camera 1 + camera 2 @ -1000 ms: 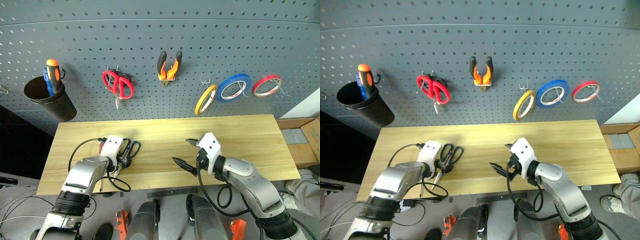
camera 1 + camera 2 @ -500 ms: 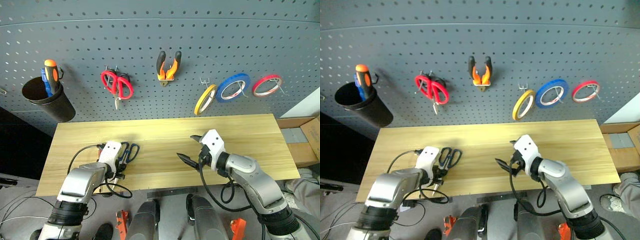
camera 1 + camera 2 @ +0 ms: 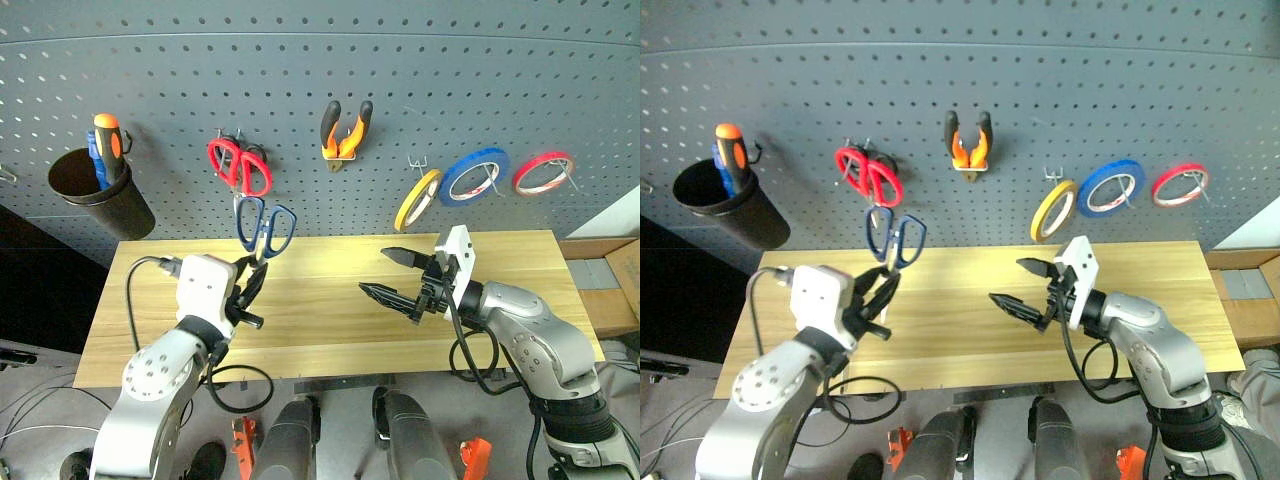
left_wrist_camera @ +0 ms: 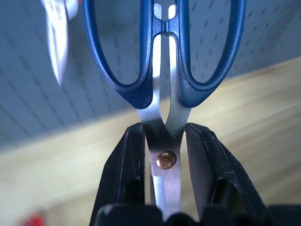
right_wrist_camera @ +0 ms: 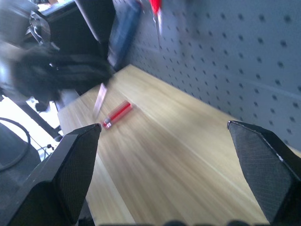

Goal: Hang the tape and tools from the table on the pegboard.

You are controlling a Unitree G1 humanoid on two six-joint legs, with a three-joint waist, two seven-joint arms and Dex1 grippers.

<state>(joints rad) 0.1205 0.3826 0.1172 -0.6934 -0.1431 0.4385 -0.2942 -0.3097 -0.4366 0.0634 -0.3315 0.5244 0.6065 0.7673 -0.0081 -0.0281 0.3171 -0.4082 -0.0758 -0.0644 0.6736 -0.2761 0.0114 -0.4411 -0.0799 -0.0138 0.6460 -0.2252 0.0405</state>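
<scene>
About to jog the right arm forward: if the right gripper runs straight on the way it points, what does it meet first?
Probably the left gripper holding the blue-handled scissors. The open right gripper points across the table, with bare space between. Depth is unclear, so it could pass in front or behind.

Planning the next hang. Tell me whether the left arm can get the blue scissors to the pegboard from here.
Probably yes. The left gripper is shut on the blue scissors, handles up, near the pegboard, with nothing between them.
</scene>
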